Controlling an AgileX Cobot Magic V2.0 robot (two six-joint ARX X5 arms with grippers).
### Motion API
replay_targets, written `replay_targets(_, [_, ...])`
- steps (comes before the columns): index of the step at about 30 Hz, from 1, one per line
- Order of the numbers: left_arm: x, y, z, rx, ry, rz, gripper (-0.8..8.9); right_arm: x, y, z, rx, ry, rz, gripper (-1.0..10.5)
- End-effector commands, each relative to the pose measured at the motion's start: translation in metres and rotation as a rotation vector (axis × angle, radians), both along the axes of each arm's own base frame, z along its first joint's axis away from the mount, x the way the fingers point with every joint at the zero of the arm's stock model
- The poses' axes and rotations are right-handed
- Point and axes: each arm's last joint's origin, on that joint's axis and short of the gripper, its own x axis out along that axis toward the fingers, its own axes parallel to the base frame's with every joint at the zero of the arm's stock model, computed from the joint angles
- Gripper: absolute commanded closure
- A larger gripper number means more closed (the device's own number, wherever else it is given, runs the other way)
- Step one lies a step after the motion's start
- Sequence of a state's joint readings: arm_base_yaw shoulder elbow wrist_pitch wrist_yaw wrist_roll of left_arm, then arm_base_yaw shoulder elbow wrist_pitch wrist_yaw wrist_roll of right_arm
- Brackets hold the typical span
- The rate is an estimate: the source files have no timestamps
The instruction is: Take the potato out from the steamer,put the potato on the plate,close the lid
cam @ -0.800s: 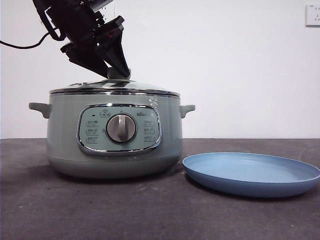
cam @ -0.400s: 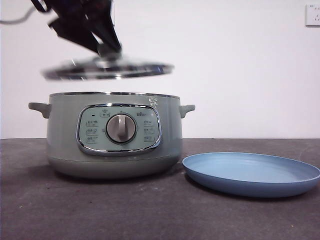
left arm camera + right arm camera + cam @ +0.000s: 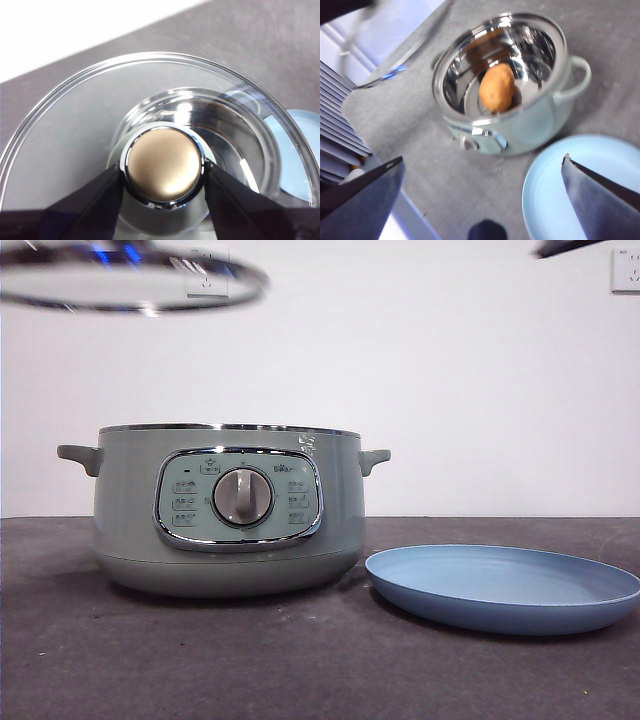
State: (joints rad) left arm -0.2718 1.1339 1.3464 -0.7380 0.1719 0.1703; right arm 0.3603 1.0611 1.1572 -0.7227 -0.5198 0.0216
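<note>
Left gripper [image 3: 162, 172] clamped on the lid's knob [image 3: 163, 165], one jaw each side, glass lid [image 3: 75, 135] hanging under me. In the front view the lid [image 3: 130, 280] sits high in the upper left of the frame, well clear of the steamer [image 3: 225, 510]. Right gripper [image 3: 480, 175] spread wide, empty, hovering above the pot and plate; front view shows only its dark tip at the top right edge.

Step in hand, my call: lid off, park it aside, then the right arm goes in for the potato. To do it well I keep the knob squeezed and the lid level and off to the side, leaving the pot mouth free. Right jaws should come straight down and close across the potato's short axis, clear of the steel wall.

Front view: steamer open at left centre, blue plate [image 3: 503, 587] just beside it at lower right, not touching as far as I can tell. No potato visible there, the wall hides it. Right wrist view shows the potato [image 3: 496, 87] lying mid-bowl inside the steamer [image 3: 520, 125], plate [image 3: 555, 195] empty. Left wrist view shows the pinch itself.
</note>
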Motion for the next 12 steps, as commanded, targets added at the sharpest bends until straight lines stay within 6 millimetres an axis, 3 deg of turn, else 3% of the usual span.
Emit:
replay_targets(1, [-0.026, 0.011, 0.015, -0.021, -0.059, 0.041, 8.22, 0.023, 0.025, 0.006, -0.027, 0.007, 0.021, 2.9])
replay_targets(7, [-0.078, 0.029, 0.023, 0.014, -0.062, 0.146, 8.23, 0.070, 0.085, 0.013, -0.099, -0.020, 0.059, 2.9])
replay_targets(12, [-0.117, 0.040, 0.024, 0.003, -0.059, 0.210, 8.23, 0.106, 0.139, 0.002, -0.198, -0.060, 0.078, 2.9])
